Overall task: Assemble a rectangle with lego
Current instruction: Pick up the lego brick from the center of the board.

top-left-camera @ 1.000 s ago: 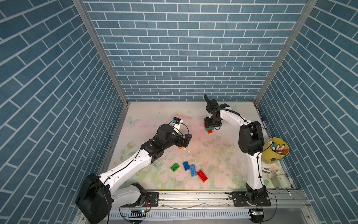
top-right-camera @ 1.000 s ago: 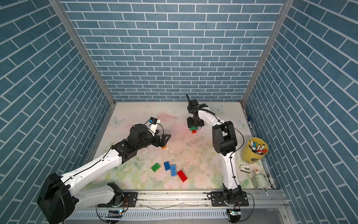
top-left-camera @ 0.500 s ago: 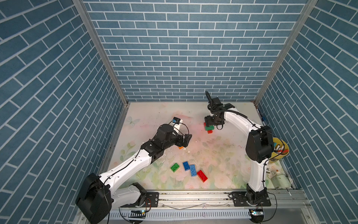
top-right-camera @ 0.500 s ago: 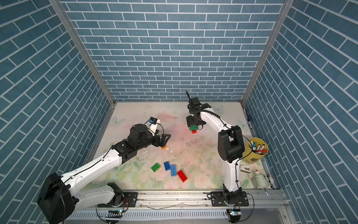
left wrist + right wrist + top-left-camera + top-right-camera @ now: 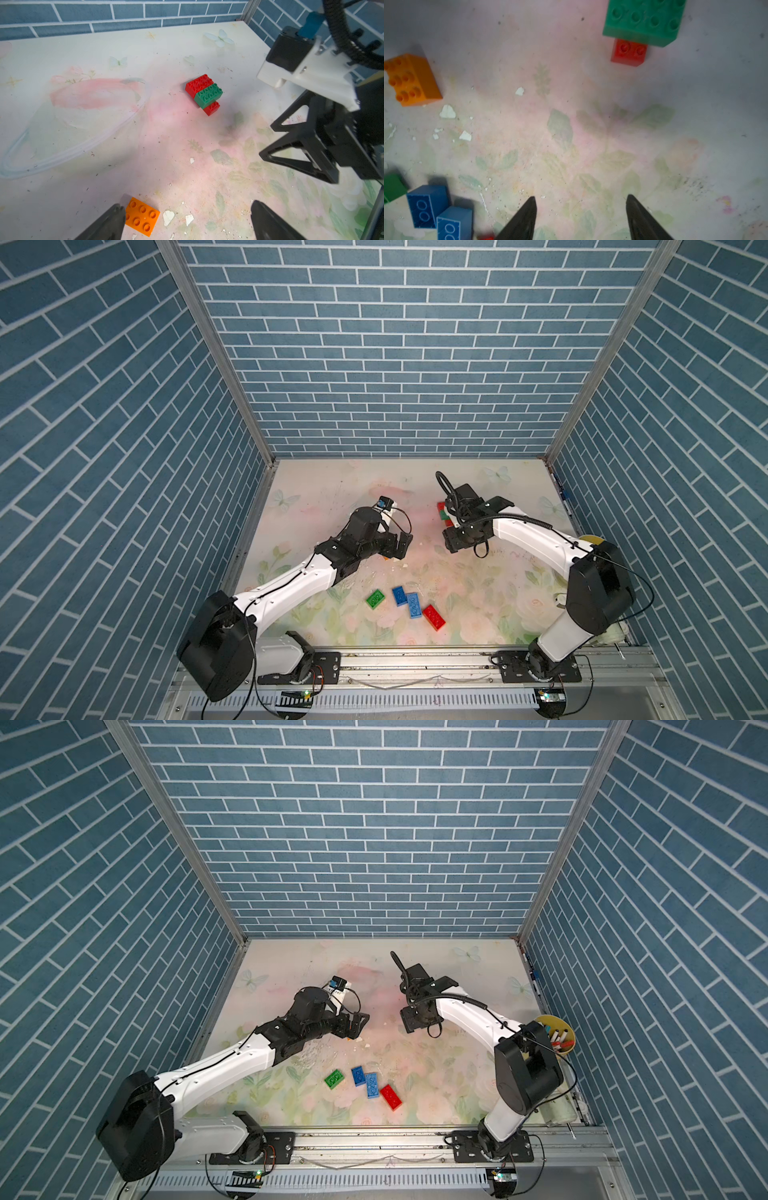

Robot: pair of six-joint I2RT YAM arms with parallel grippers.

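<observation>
A joined lego stack of red and green bricks (image 5: 204, 92) stands at the back of the table, partly hidden behind my right arm in a top view (image 5: 441, 510). My right gripper (image 5: 581, 197) hangs open and empty in front of that stack (image 5: 645, 20), apart from it. An orange brick (image 5: 141, 216) lies beside one finger of my left gripper (image 5: 187, 204), which is wide open and holds nothing. Near the front lie a loose green brick (image 5: 375, 599), two blue bricks (image 5: 400, 595) (image 5: 413, 605) and a red brick (image 5: 434, 616).
A yellow cup of marker pens (image 5: 557, 1038) stands at the right edge behind my right arm. White paint chips (image 5: 168, 217) lie near the orange brick. Blue brick-pattern walls close in the table on three sides.
My right gripper has moved away from the red and green stack toward the front. The stack stays on the table. My left arm has moved slightly.
</observation>
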